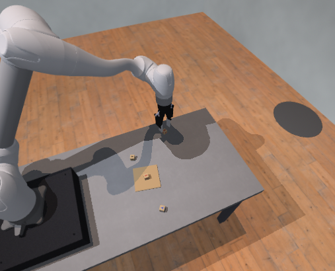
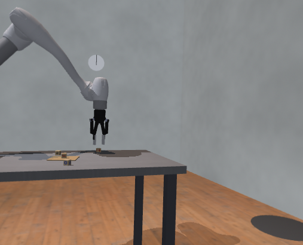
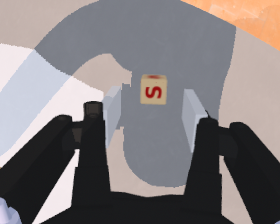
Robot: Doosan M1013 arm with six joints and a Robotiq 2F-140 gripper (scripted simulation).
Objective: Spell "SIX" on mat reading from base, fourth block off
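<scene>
The S block (image 1: 164, 131) (image 2: 98, 150) (image 3: 153, 90) stands on the table near its far long edge, in the arm's shadow. Its top shows a red S, lying sideways in the wrist view. My gripper (image 1: 164, 127) (image 2: 98, 143) (image 3: 151, 102) points down just above it, partly open, with nothing between the fingers. A block with a red mark on top (image 1: 147, 176) (image 2: 64, 155) sits on the tan mat (image 1: 153, 185) (image 2: 73, 158), near its middle. A block with a dark mark (image 1: 132, 157) (image 2: 58, 152) and one with a blue mark (image 1: 162, 208) (image 2: 67, 162) are off the mat. Their letters are too small to read surely.
The grey table (image 1: 201, 185) (image 2: 122, 162) holds the mat and blocks. The black base plate (image 1: 63, 211) lies under the arm at the left in the top view. The table's far edge is close behind the S block, with the wooden floor (image 1: 112, 102) (image 3: 261, 17) beyond.
</scene>
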